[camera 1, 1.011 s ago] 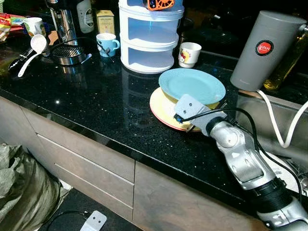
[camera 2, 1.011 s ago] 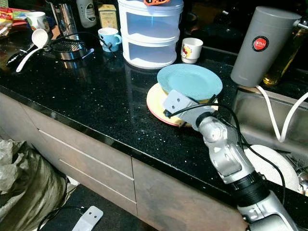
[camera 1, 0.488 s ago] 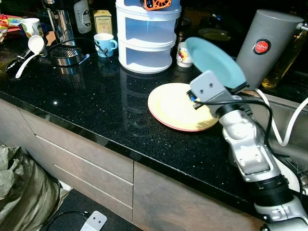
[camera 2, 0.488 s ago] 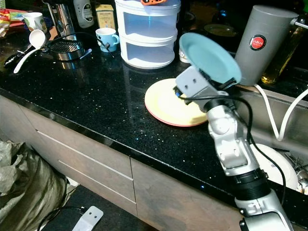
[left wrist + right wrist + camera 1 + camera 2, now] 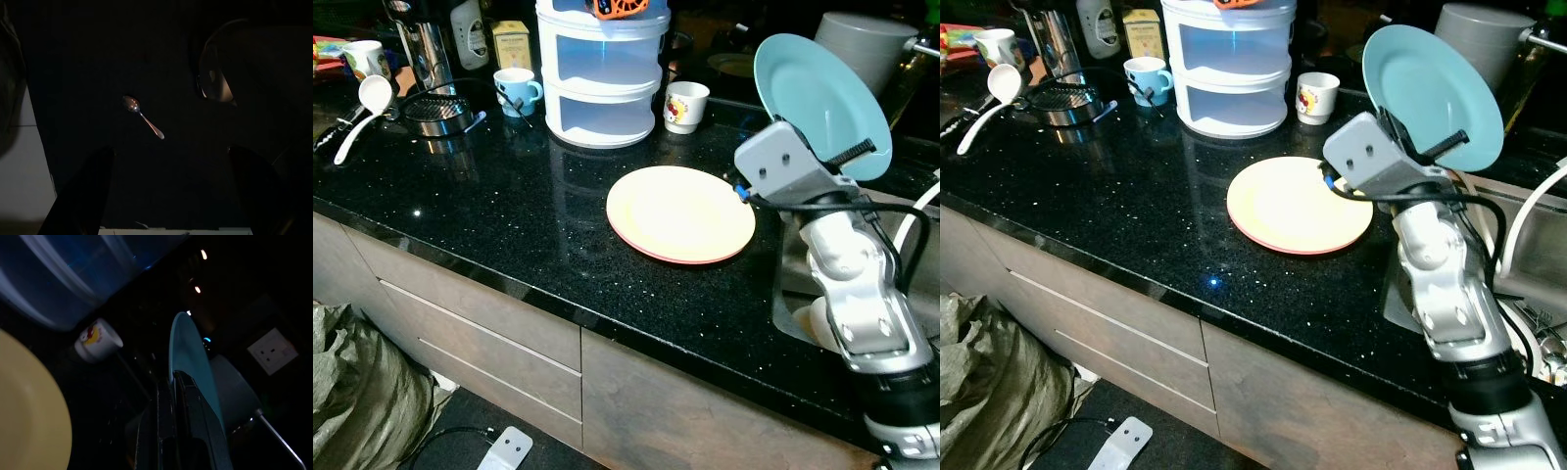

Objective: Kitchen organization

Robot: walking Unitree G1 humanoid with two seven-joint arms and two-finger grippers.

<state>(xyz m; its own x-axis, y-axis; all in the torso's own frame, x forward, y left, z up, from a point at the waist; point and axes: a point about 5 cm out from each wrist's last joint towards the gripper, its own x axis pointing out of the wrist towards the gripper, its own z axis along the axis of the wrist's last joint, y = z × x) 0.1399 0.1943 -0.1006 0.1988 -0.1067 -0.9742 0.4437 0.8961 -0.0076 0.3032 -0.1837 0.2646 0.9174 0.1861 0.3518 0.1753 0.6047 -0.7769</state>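
Note:
My right gripper (image 5: 840, 160) is shut on the rim of a light blue plate (image 5: 818, 98), holding it steeply tilted in the air above the counter's right end, beside the sink. In the right wrist view the black fingers (image 5: 168, 396) pinch the blue plate (image 5: 188, 355) edge-on. A yellow plate (image 5: 680, 213) with a pink rim lies flat on the black counter (image 5: 489, 215), just left of the right arm. The left wrist view is dark: my left gripper (image 5: 168, 196) hangs open over a dim surface with a metal spoon (image 5: 142, 116) on it.
A white three-tier container (image 5: 602, 73) stands at the back, with a white mug (image 5: 688, 106) to its right and a blue mug (image 5: 521, 90) to its left. A grey canister (image 5: 867, 39) and the sink (image 5: 798, 294) are at the right. A strainer (image 5: 435, 113) and a white ladle (image 5: 357, 113) lie far left.
My right gripper has lifted the blue plate off the yellow plate, carried it up and to the right, and tilted it nearly upright. The yellow plate now lies bare.

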